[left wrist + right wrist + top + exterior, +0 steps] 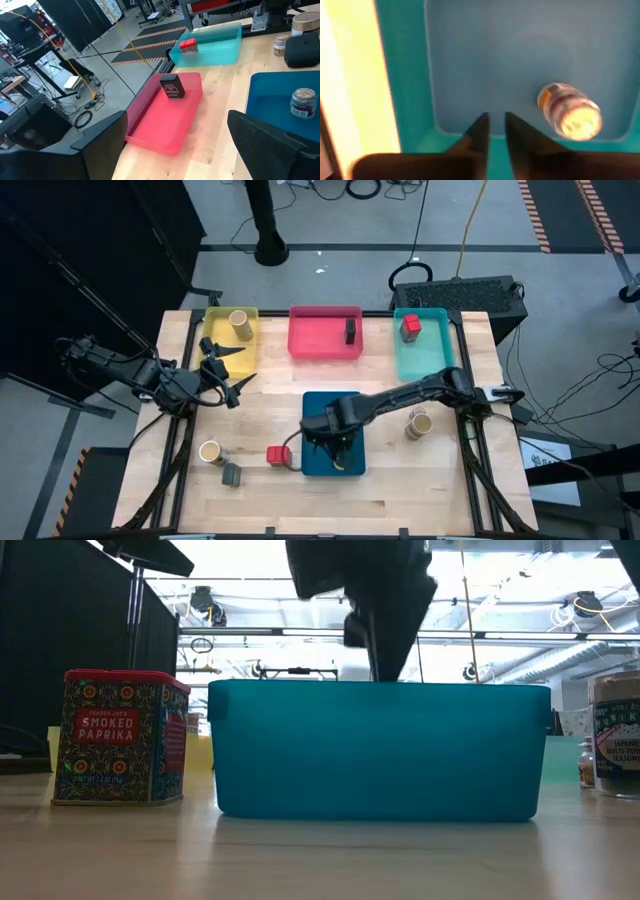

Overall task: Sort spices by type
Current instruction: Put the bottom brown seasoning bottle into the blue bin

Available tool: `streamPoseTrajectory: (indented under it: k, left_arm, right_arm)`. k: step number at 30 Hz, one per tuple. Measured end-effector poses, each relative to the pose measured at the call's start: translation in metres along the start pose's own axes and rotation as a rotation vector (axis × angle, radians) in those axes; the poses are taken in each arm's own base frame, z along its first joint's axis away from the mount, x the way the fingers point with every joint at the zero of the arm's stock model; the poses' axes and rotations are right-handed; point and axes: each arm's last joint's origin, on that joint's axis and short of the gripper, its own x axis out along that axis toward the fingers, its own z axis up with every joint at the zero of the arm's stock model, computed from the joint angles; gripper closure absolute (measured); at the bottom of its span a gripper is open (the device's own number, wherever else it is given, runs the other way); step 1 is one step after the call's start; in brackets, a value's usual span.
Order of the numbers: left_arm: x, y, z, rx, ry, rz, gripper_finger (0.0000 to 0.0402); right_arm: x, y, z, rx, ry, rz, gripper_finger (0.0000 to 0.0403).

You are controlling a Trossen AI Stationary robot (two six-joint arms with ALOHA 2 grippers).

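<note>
Right fingers: your right gripper (492, 131) hangs over the blue tray (315, 402), fingers nearly closed, a thin gap between them, holding nothing.
Small jar: just beside those fingers, a round grey-capped jar (568, 110) stands in the tray near a corner wall.
Jar axis: standing upright, cap end up.
Room: the tray floor around it is bare.
Left fingers: your left gripper (226, 370) waits spread wide by the yellow tray (213, 330).
Tabletop: red paprika box (120, 737) just beside the blue tray.
</note>
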Motion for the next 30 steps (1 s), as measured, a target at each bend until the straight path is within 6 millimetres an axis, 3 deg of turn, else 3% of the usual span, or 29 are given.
streamPoseTrajectory:
  k: [2, 9, 21, 30]
  left_arm:
    - [0.000, 0.000, 0.000, -0.001, -0.001, 0.000, 0.0052]
    - [0.000, 0.000, 0.000, -0.003, -0.002, -0.001, 0.0052]
    - [0.000, 0.000, 0.000, -0.002, -0.002, -0.001, 0.0052]
    - [0.000, 0.000, 0.000, -0.002, -0.001, -0.001, 0.0052]
  right_arm:
    - [0.009, -0.001, 0.000, 0.000, -0.010, 0.007, 0.0392]
    - [0.027, -0.018, -0.002, 0.072, 0.021, 0.029, 0.0400]
    - [0.023, -0.060, -0.001, 0.135, 0.050, -0.074, 0.0402]
    - [0.019, -0.068, -0.002, 0.121, 0.047, -0.124, 0.0403]
